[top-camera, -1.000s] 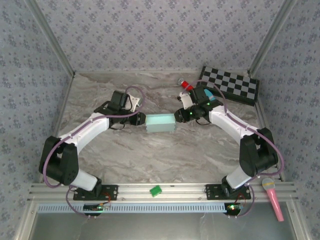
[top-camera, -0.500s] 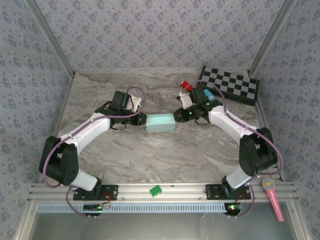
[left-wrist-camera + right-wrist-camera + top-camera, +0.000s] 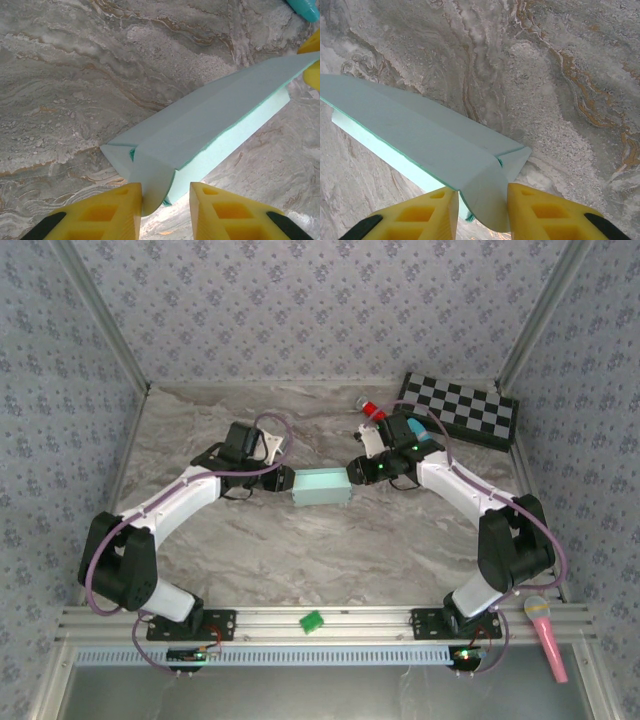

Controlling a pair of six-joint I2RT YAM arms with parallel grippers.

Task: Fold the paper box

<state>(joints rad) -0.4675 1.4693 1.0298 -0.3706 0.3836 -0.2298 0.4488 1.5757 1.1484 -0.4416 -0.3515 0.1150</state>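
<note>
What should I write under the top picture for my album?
The left tool and right tool meet at the two ends of a pale blue paper box on the marble table.

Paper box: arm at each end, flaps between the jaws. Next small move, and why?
Probably close the jaws of the left gripper on the end flap of the paper box: a gap shows between flap and one finger, so it looks unclamped. The right gripper straddles the opposite flap; its grip is unclear.
</note>
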